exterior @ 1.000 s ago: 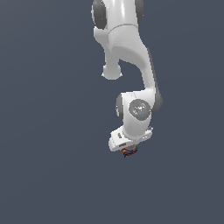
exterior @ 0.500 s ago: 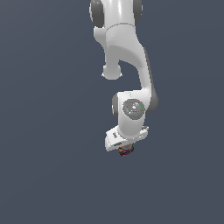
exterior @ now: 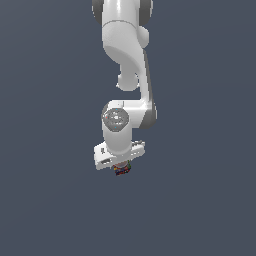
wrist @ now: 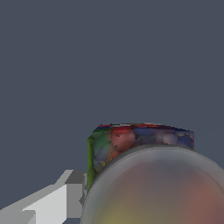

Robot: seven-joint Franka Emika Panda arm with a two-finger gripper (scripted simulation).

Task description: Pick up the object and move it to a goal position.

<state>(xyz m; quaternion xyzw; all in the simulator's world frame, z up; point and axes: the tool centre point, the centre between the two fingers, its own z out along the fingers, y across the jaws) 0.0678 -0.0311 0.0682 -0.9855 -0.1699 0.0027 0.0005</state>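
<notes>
The object sits directly under the gripper, tucked between its fingers at the low end of the arm. In the exterior view only a dark speck with red and green shows below the white hand. The jaws appear closed on it, though the fingers are too small there to make out the contact itself.

With nothing visible beneath it, the object looks lifted, so the carrying step is probably in hand. No goal marker shows in either view. The next move calls for a steady transfer with the grip kept firm.

The wrist view shows what the other cannot: the object close up, its red, blue and green patches, a round grey-tan top, and one pale finger beside it.
</notes>
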